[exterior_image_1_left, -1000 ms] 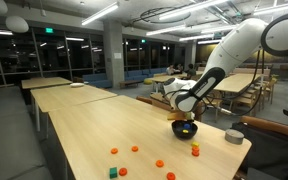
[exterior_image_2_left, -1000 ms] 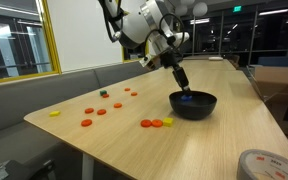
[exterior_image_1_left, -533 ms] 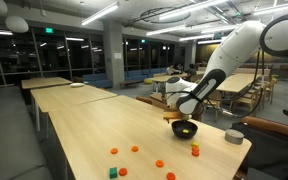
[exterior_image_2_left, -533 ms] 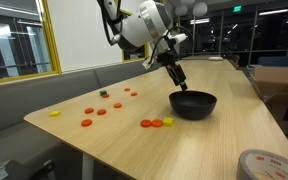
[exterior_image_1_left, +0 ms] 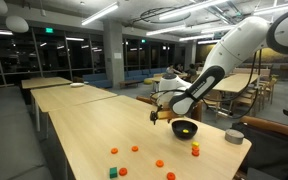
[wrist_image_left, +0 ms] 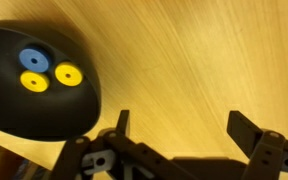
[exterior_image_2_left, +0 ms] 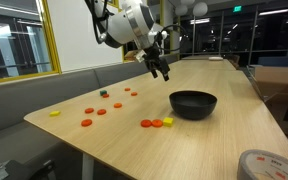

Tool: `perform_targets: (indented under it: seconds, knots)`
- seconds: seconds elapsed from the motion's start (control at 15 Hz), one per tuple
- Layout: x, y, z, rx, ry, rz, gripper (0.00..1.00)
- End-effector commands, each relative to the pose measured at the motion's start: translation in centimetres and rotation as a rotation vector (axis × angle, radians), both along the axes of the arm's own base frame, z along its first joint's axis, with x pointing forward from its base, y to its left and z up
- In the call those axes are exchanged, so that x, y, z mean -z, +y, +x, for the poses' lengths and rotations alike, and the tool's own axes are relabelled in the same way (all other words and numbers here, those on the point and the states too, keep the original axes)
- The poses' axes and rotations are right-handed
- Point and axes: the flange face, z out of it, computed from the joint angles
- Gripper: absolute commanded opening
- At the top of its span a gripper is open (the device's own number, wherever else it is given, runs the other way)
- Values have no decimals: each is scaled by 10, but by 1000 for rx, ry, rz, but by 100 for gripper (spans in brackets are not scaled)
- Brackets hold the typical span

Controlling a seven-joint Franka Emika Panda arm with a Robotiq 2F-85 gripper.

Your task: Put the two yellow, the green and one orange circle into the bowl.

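wrist view: two yellow discs [wrist_image_left: 68, 74] and one blue disc [wrist_image_left: 33, 60] are seen in the bowl [wrist_image_left: 54, 112] | in an exterior view: the bowl [exterior_image_2_left: 193, 108] contents are hidden | gripper [wrist_image_left: 179, 125]: fingers held apart, empty, over worktop [wrist_image_left: 184, 50]

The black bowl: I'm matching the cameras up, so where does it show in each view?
Exterior view: black bowl right of centre, by the table's right edge.
Exterior view: right of centre, on the table's middle.
Wrist view: upper left corner, cut by the left edge.
Shared landmark: the gripper, up-left of the bowl in both exterior views; its open jaws span the wrist view's bottom.
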Motion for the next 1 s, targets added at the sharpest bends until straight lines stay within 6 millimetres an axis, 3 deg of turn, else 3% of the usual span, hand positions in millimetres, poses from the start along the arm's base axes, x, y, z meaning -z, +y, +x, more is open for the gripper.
perform_targets:
  seconds: [0.0, 0.6, 0.93]
  knots:
    - [-10, 15, 18, -196, 4, 23, 100]
    - [1, 39, 75, -686, 53, 73, 100]
    - [20, 58, 84, -892, 112, 138, 100]
